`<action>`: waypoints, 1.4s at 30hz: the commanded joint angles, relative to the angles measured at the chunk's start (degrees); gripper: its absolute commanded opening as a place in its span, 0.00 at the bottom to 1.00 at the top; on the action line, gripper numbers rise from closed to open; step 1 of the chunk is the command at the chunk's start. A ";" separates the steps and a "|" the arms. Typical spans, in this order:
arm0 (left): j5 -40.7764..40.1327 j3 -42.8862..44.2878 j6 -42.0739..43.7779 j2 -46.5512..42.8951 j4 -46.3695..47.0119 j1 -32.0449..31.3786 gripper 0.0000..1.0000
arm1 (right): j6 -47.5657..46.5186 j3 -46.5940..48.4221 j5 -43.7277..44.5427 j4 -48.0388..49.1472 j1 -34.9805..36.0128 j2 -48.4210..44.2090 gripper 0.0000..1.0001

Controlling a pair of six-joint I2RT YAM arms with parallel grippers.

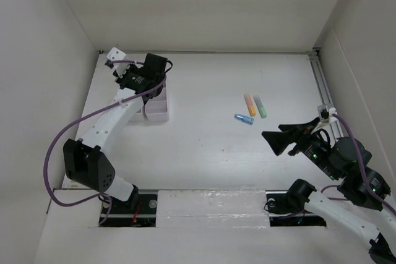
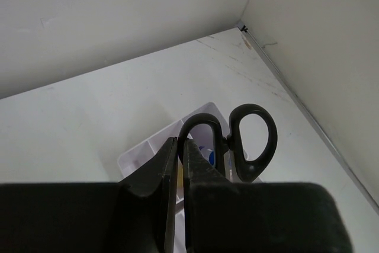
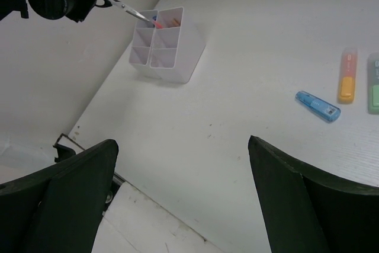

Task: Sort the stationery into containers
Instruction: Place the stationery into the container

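From above, the white organizer stands at the far left of the table, with the left arm reaching over its far side. Well to the right of the organizer lie three markers: orange and green side by side, blue just nearer. Further right, the right gripper hangs empty, its fingers spread wide.

At the left wrist, the left gripper is pressed together on the rim of one handle loop of the black scissors, directly above the organizer.

From the right wrist, the scissors slant down from the left gripper, and their blade tips dip into a far compartment of the organizer beside a pink pen.
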 commanded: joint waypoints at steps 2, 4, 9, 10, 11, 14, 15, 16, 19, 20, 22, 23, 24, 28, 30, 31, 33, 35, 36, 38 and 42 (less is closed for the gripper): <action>-7.03 -0.70 -10.38 0.79 -1.85 -0.09 0.00 | -0.80 0.13 -0.79 2.55 0.51 0.23 0.97; -7.03 -0.70 -12.23 2.36 -3.34 -0.09 0.00 | -0.80 0.13 -0.79 2.55 0.51 0.23 0.97; -8.35 -0.70 -17.94 4.57 -7.65 -1.41 0.00 | -0.80 0.13 -0.79 2.55 0.51 0.23 0.97; -8.35 -0.70 -19.34 6.05 -9.48 -2.02 0.00 | -0.80 0.13 -0.79 2.55 0.51 0.23 0.97; -8.35 -0.70 -20.66 6.58 -10.02 -2.02 0.00 | -0.80 0.13 -0.79 2.55 0.51 0.23 0.97; -8.88 -0.70 -26.46 8.78 -14.75 -2.02 0.00 | -0.80 0.13 -1.31 2.55 0.51 0.23 0.97; -9.49 -0.18 -27.08 8.79 -15.64 -2.55 0.00 | -0.80 -0.39 -1.32 2.55 0.51 0.23 0.97; -9.50 0.35 -30.22 9.66 -17.05 -2.55 0.00 | -0.80 -0.40 -1.32 2.55 0.51 0.23 0.97; -9.50 1.05 -30.87 10.89 -18.64 -2.55 0.00 | -0.80 -0.40 -1.32 2.55 0.51 0.23 0.97; -9.50 1.06 -31.74 10.90 -19.34 -2.55 0.00 | -0.80 -0.40 -1.32 2.55 0.51 0.23 0.97; -9.50 1.58 -32.27 10.90 -19.87 -2.55 0.00 | -0.80 -0.40 -1.32 2.55 0.51 0.76 0.97; -9.50 2.19 -32.27 10.90 -19.87 -2.55 0.00 | -0.80 -0.40 -1.32 3.07 0.51 0.76 0.97; -9.50 2.20 -32.27 10.20 -19.87 -2.55 0.00 | -0.80 -0.40 -1.32 3.07 0.51 0.76 0.97; -8.97 1.41 -27.46 6.77 -14.19 -2.55 0.00 | -0.80 -0.40 -1.32 3.07 0.51 1.29 0.97; -8.45 -0.87 -21.40 4.93 -9.44 -2.55 0.00 | -0.80 -0.40 -1.32 3.07 0.51 1.29 0.97; -8.44 -1.75 -19.29 3.18 -6.89 -2.03 0.00 | -0.80 -0.40 -1.84 3.07 0.51 1.29 0.97; -5.29 -4.20 -11.15 1.59 1.98 -0.98 0.00 | -0.80 -0.92 -1.85 3.69 0.51 1.29 0.97; -3.70 -5.53 -6.98 -0.34 9.17 0.08 0.00 | -0.80 -0.92 -1.85 3.69 0.51 1.90 0.97; -3.69 -6.06 -5.31 -0.35 10.87 0.08 0.00 | -0.80 -0.40 -1.85 3.69 0.51 1.90 0.97; -3.69 -5.45 -1.87 -0.88 13.25 0.08 0.00 | -0.80 -0.40 -1.85 3.08 0.51 1.90 0.97; -4.22 -2.21 -1.16 3.32 11.78 0.08 0.00 | -0.28 -0.40 -1.85 3.07 0.51 1.90 0.97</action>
